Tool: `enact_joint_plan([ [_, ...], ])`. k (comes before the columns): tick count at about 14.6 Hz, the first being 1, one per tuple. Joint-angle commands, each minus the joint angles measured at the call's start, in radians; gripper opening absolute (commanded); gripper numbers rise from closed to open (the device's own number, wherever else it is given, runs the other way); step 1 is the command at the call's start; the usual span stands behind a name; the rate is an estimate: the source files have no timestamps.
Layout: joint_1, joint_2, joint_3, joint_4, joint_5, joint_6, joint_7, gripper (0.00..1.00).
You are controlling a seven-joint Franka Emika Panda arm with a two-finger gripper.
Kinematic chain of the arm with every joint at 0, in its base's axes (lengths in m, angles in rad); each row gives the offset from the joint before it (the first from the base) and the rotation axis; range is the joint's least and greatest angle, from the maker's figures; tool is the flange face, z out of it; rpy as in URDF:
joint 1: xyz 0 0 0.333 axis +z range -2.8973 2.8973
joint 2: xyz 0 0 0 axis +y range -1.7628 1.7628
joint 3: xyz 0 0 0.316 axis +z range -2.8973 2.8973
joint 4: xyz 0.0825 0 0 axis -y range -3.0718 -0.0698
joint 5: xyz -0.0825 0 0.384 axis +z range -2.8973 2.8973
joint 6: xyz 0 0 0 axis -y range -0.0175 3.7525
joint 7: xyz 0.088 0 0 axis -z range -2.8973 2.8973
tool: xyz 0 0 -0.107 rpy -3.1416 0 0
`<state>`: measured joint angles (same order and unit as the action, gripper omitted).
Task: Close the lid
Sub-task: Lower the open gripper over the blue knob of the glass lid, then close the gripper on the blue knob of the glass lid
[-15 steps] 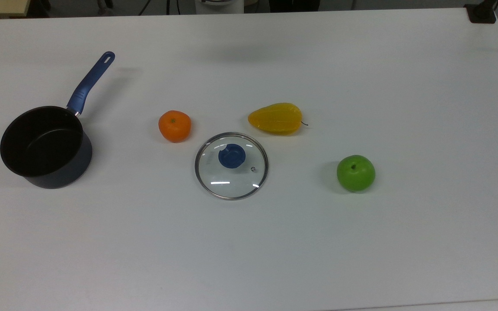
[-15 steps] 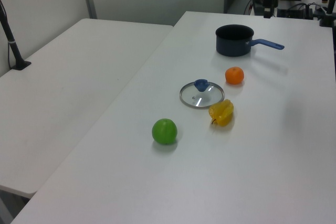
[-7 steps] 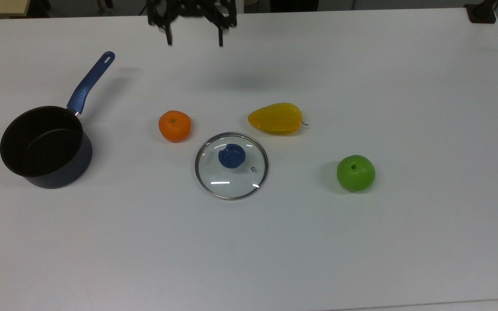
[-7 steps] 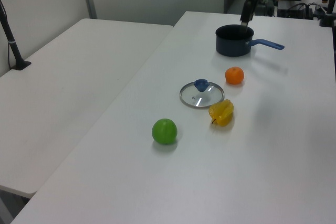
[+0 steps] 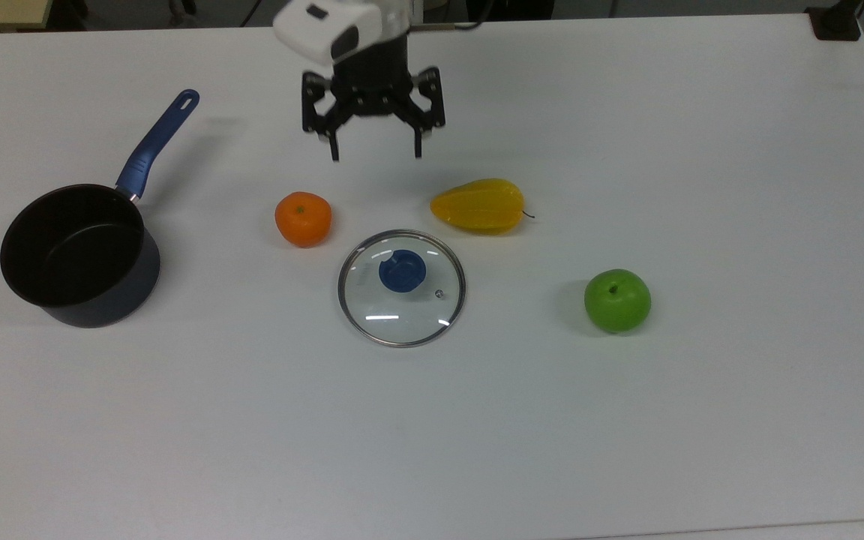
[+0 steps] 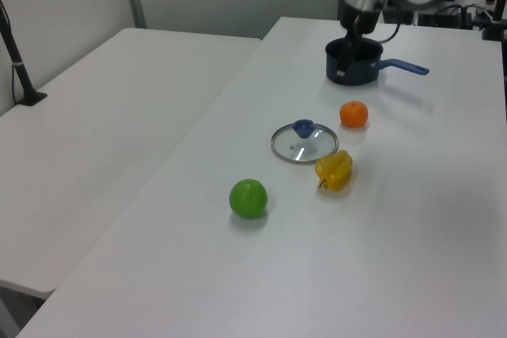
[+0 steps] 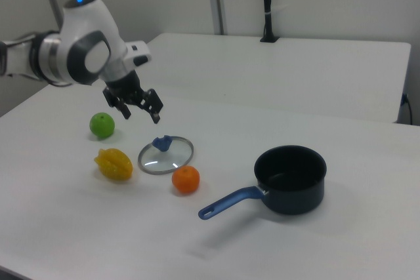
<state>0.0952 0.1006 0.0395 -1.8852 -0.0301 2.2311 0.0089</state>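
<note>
The lid (image 5: pixel 402 289), clear glass with a metal rim, is lying flat on the table (image 5: pixel 702 150), blue knob (image 5: pixel 402 271) pointing up, with no long axis. The gripper (image 5: pixel 376 156) is hovering released at its 12 o'clock in the top view.

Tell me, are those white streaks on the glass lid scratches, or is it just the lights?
Just lights, most likely: in the top view the lid shows short bright dashes near its rim, the look of ceiling lamps mirrored in glass. In the right view the lid looks clear, and soft shadows lie beside the saucepan and the orange.
</note>
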Motion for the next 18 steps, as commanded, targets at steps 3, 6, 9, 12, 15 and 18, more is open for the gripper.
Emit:
enact_joint_plan([
  [3, 0.02, 0.119, 0.0, -0.058, 0.021, 0.278, 0.019, 1.0],
  [6, 0.021, 0.178, 0.0, -0.092, 0.021, 0.437, 0.028, 1.0],
  [9, 0.021, 0.238, 0.005, -0.091, 0.019, 0.524, 0.028, 1.0],
  [12, 0.021, 0.271, 0.005, -0.091, 0.018, 0.577, 0.028, 1.0],
  [15, 0.021, 0.272, 0.005, -0.088, 0.018, 0.587, 0.032, 0.99],
  [18, 0.021, 0.281, 0.008, -0.083, 0.009, 0.588, 0.071, 0.93],
])
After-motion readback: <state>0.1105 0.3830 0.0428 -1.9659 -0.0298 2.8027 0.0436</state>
